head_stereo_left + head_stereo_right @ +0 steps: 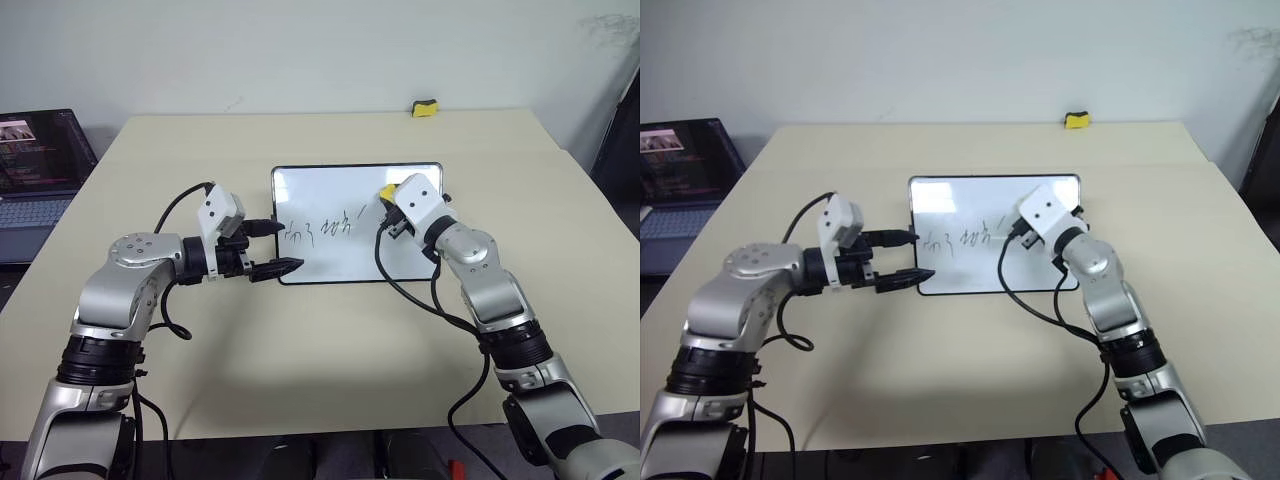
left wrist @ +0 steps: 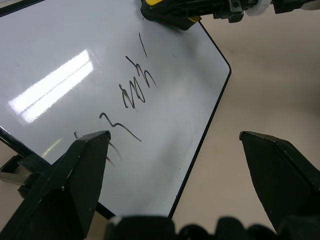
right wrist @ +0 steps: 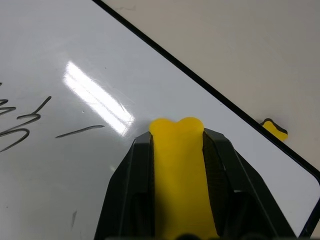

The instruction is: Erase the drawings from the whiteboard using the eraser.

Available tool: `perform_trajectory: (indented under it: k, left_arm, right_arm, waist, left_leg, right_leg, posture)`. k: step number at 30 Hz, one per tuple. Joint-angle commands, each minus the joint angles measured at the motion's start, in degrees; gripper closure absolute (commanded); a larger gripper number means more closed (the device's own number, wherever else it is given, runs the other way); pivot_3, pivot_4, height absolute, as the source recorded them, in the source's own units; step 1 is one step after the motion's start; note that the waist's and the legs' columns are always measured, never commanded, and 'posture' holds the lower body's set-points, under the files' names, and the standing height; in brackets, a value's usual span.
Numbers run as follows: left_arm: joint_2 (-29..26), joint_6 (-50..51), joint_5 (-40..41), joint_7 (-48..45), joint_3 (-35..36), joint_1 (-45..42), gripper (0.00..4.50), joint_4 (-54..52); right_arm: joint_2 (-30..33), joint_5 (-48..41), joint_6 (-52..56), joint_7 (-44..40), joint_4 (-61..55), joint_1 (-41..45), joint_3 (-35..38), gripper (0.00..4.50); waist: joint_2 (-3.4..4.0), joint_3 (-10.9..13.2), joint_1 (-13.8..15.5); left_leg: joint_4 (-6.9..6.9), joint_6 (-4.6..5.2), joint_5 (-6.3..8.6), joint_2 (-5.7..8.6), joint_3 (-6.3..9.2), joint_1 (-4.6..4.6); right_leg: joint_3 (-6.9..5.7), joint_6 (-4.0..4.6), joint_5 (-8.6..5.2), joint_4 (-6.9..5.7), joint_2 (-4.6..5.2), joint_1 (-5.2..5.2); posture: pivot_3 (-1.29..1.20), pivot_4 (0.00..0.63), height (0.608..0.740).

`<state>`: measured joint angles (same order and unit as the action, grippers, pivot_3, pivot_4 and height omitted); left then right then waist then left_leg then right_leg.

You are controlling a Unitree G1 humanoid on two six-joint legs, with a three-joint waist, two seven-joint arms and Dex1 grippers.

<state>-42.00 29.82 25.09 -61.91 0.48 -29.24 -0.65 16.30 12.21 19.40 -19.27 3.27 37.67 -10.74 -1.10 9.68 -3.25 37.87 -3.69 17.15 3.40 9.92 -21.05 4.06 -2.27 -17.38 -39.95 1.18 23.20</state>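
All drawings (image 1: 322, 231) intact on whiteboard (image 1: 330, 182), just beside right gripper (image 3: 177, 131) clamped on eraser (image 3: 179, 170). Left gripper (image 1: 276, 248) spread, empty. Erasing pending.

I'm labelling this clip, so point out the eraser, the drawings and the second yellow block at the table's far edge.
eraser (image 3: 178, 180): right wrist view, its yellow face between the fingers.
drawings (image 1: 322, 230): left eye view, middle of the scribble row.
second yellow block (image 1: 425, 108): left eye view, its yellow top.
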Motion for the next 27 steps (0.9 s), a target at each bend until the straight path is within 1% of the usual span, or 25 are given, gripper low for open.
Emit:
perform_trajectory:
  k: [1,7,15,21,24,27]
  left_arm:
    - [-1.02,-0.72,0.41,0.03,2.02,-0.54,0.0,-1.2]
    - [-1.26,-1.12,0.15,0.36,2.39,-0.48,0.0,-0.35]
    - [-1.08,-1.67,-0.41,1.3,2.48,-0.75,0.0,0.9]
    - [-1.19,-1.56,-0.26,1.75,3.22,-0.52,0.0,1.51]
    - [-1.29,-1.67,-0.3,1.63,3.56,-0.17,0.0,1.81]
    - [-1.27,-1.75,-0.33,1.63,3.58,-0.06,0.0,1.94]
  right_arm:
    - [-0.99,-0.48,-0.51,2.24,1.69,1.42,1.99,3.51]
    - [-1.58,-1.5,0.23,-5.99,-1.17,-1.89,-4.21,3.51]
    - [-0.61,-0.55,0.67,-10.57,-3.46,-3.54,-8.27,3.51]
    - [-2.04,-0.79,-2.67,-1.85,-3.21,0.28,-1.42,3.51]
    - [-2.31,-0.58,-3.27,0.29,-2.59,1.08,-0.38,3.51]
    - [-2.44,-0.67,-3.38,0.13,-2.37,0.99,-0.82,3.51]
  waist:
    - [0.0,0.0,0.0]
    - [0.0,0.0,-0.34]
    - [0.0,0.0,-0.56]
    - [0.01,0.01,-0.4]
    - [0.01,0.01,-0.35]
    - [0.01,0.01,-0.37]
  left_leg:
    - [0.0,0.0,0.0,0.0,0.0,0.0]
    - [0.01,0.06,0.03,-0.03,-0.04,0.08]
    - [0.02,0.05,0.02,-0.03,-0.02,0.08]
    - [0.02,0.02,0.01,-0.02,-0.01,0.04]
    - [-0.01,0.02,0.01,-0.03,-0.02,0.04]
    - [-0.04,0.02,0.01,-0.03,-0.04,0.03]
  right_leg:
    - [0.0,0.0,0.0,-0.01,0.0,0.0]
    - [0.01,0.0,0.0,-0.07,-0.01,-0.03]
    - [0.0,0.0,0.0,-0.06,-0.02,-0.03]
    - [0.0,0.0,0.0,-0.05,-0.01,0.0]
    - [0.0,0.0,0.0,-0.03,-0.01,0.01]
    - [0.0,0.0,0.0,-0.01,-0.01,0.03]
  posture:
    - [0.0,0.15,0.74]
    - [0.0,0.15,0.74]
    - [0.0,0.15,0.74]
    - [0.0,0.15,0.74]
    - [0.0,0.15,0.74]
    - [0.0,0.15,0.74]
